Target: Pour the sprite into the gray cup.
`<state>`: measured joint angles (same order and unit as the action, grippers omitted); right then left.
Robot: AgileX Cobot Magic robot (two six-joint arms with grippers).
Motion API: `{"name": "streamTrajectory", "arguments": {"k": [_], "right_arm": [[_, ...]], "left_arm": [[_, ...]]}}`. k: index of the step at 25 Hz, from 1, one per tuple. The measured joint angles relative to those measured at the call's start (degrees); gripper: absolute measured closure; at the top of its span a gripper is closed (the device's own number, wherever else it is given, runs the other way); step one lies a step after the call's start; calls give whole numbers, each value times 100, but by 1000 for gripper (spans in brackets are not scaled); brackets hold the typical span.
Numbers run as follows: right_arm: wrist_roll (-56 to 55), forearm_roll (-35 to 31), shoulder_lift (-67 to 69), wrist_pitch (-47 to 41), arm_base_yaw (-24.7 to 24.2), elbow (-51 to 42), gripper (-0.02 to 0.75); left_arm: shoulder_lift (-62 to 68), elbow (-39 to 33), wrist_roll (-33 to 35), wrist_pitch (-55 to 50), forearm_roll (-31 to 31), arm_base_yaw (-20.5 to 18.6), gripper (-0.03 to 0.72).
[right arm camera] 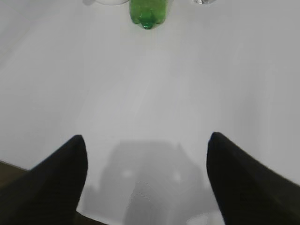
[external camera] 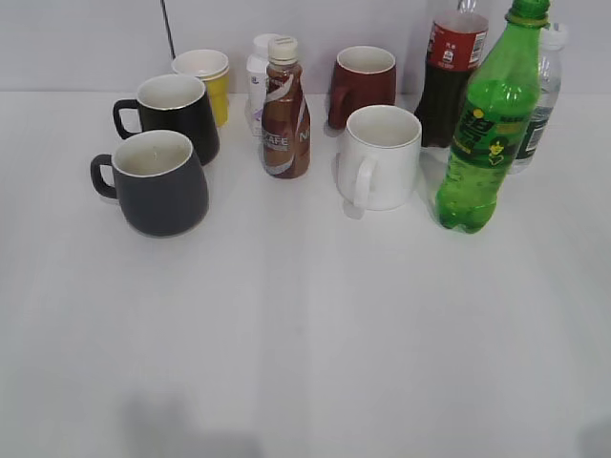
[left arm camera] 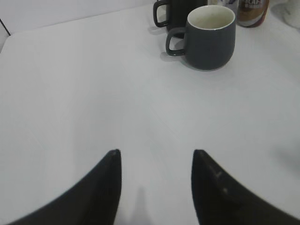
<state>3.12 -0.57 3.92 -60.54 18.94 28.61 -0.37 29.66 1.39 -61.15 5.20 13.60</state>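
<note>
The sprite (external camera: 489, 124), a tall green bottle with a green cap and green-yellow label, stands upright at the right of the table. Its base shows at the top of the right wrist view (right arm camera: 147, 11). The gray cup (external camera: 158, 181), matte dark gray with a white inside and its handle to the left, stands at the left. It also shows in the left wrist view (left arm camera: 211, 37). My left gripper (left arm camera: 156, 152) is open and empty over bare table, well short of the cup. My right gripper (right arm camera: 146, 138) is open and empty, well short of the sprite. Neither gripper shows in the exterior view.
A glossy black mug (external camera: 177, 114) stands behind the gray cup, with a yellow cup (external camera: 205, 81) further back. A brown coffee bottle (external camera: 284, 110), a white mug (external camera: 380, 157), a dark red mug (external camera: 363, 86), a cola bottle (external camera: 451, 76) and a clear water bottle (external camera: 539, 100) crowd the back.
</note>
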Motion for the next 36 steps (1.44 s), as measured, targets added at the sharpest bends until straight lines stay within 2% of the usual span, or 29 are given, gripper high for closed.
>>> {"name": "streamTrajectory", "arguments": {"k": [9,14,15,16,18,36], "right_arm": [[-11,7,6,75,-117,0,146],[-11,7,-86,78,-992,0,146],[-11,7,-86,78,-992,0,146],[-13,7,-313,83,-1308,0,146],[-17,15,-424,85,-1504,0,146],[-17,12,-442,92,-1560,0,146]], "left_arm": [[-6,0,0,2,0,-58,319],[-6,0,0,2,0,-726,322],[-6,0,0,2,0,-896,325],[-6,0,0,2,0,-1045,327],[-6,0,0,15,0,-1205,333],[-6,0,0,14,0,-1237,340]]}}
